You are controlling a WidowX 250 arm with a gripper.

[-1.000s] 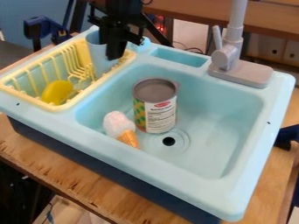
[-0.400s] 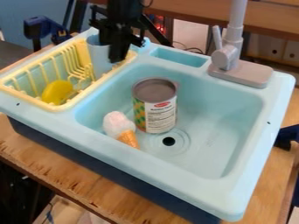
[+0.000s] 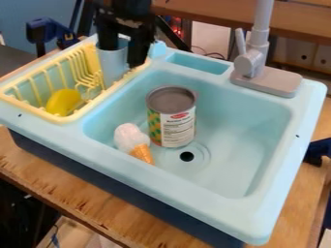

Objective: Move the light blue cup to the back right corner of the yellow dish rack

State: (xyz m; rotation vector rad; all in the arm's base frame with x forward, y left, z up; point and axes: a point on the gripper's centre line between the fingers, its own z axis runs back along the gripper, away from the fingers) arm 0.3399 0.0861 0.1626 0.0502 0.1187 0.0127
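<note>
Cup (image 3: 113, 67) by gripper (image 3: 122, 56), in rack (image 3: 67, 119); sink (image 3: 236, 160) holds 1 can (image 3: 171, 118), 1 cone (image 3: 132, 138).

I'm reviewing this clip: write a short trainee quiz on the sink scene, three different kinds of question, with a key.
1. True or false: the can stands upright in the sink basin.
2. Which thing lies beside the can?
a) a carrot
b) an ice cream cone
c) a fork
3. Fill in the blank: at the blue cup, the two fingers of the gripper are ____ (apart or together).

Key: 1 true; 2 b; 3 apart.
</note>
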